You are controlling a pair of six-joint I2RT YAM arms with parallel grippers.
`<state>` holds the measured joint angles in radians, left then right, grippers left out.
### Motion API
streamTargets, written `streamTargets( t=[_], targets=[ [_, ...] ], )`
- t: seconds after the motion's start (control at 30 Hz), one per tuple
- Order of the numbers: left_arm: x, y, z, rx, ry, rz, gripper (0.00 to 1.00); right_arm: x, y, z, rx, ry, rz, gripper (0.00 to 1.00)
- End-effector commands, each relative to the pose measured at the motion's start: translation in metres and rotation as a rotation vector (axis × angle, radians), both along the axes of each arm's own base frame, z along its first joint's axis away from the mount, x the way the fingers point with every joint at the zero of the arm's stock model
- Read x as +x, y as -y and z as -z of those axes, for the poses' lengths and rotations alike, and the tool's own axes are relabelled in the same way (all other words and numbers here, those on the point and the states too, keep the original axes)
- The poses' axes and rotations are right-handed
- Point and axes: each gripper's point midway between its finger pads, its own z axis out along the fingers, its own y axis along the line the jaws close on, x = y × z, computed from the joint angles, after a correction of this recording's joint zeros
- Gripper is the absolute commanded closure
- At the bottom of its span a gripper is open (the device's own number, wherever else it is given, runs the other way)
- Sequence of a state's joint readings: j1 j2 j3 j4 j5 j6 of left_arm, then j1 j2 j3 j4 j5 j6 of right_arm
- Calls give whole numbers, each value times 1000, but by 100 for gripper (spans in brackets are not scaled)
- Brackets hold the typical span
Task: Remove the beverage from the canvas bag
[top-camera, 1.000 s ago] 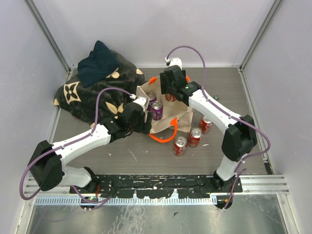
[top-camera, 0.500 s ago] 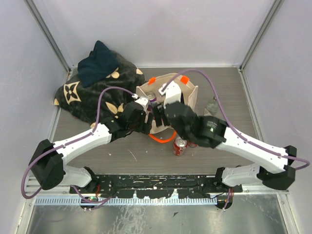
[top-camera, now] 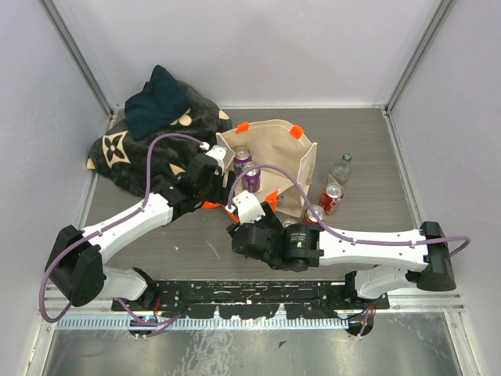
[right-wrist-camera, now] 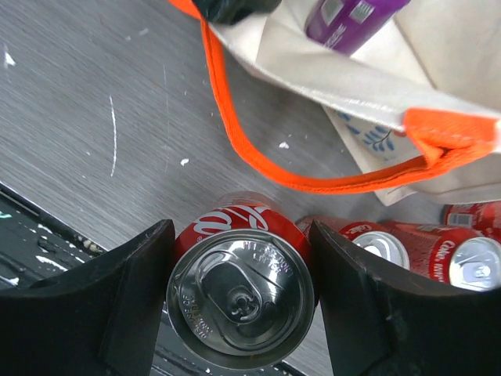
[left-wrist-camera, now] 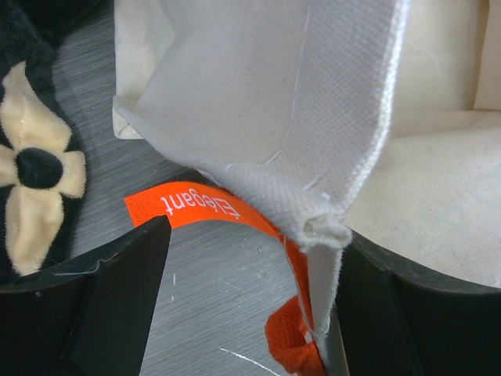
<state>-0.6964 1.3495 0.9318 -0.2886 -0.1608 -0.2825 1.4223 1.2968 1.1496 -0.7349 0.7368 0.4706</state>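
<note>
Right tool (right-wrist-camera: 241,235): clasps a red cola can (right-wrist-camera: 239,294), one finger against each side of it.
Can's axis: upright, its lid facing the wrist camera, so the long axis runs straight down toward the worktop (top-camera: 196,243).
Can's place: outside the canvas bag (top-camera: 293,160), just in front of its near side and beside the looping orange handle (right-wrist-camera: 258,168). Its base is clear of the worktop.
Neighbours: other red cans (right-wrist-camera: 470,266) stand close on the can's right, and a clear bottle (top-camera: 340,168) stands further back.
Left tool (left-wrist-camera: 254,258): spread wide at the bag's near-left corner. The canvas wall hangs between the fingers but is not pinched.
Left in the bag: a purple can (top-camera: 252,177) stands upright inside, with a second can behind it.
Deciding relation: the bag's mouth lies beyond and above the right tool. The left tool is nearer to the bag, right at its rim.
Likely next move: lower and release the can clear of the handle and the red cans.
Bystander: the floral blanket (top-camera: 149,149) lies to the bag's left.
</note>
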Motion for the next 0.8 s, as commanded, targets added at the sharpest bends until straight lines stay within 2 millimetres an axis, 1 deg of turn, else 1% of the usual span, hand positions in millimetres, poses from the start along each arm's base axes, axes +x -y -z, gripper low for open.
streamTargets(
  t=[0.0, 0.1, 0.23, 0.47, 0.5, 0.53, 0.57, 0.6, 0.63, 0.67, 0.7, 0.73, 0.77],
  targets=[
    [8, -3, -14, -17, 40, 3, 14, 10, -27, -5, 165, -16, 40, 99],
    [8, -1, -14, -26, 37, 8, 14, 15, -32, 20, 186, -84, 30, 99],
    [6, 0, -12, -29, 27, 13, 14, 26, -25, 48, 193, -145, 60, 99],
    [4, 1, -8, -39, 12, 10, 14, 28, -17, 82, 118, -188, 86, 99],
    [4, 1, -8, -40, 12, 10, 14, 28, -16, 86, 107, -189, 90, 95],
    [4, 1, -7, -39, 8, 9, 14, 29, -16, 88, 101, -189, 92, 87],
    [4, 1, -6, -38, 6, 10, 13, 29, -15, 90, 95, -187, 94, 77],
    [4, 1, -5, -39, 3, 9, 14, 30, -15, 90, 90, -182, 96, 63],
    [4, 1, -5, -39, 0, 9, 13, 31, -14, 89, 87, -176, 99, 44],
    [3, 2, -4, -39, -2, 9, 13, 32, -14, 86, 86, -168, 103, 30],
    [3, 1, -3, -40, -6, 6, 13, 33, -13, 83, 82, -159, 107, 22],
    [2, 1, -3, -42, -6, 6, 13, 34, -12, 78, 75, -145, 110, 18],
    [2, 1, -2, -44, -7, 6, 13, 35, -12, 70, 70, -126, 111, 17]
  ],
)
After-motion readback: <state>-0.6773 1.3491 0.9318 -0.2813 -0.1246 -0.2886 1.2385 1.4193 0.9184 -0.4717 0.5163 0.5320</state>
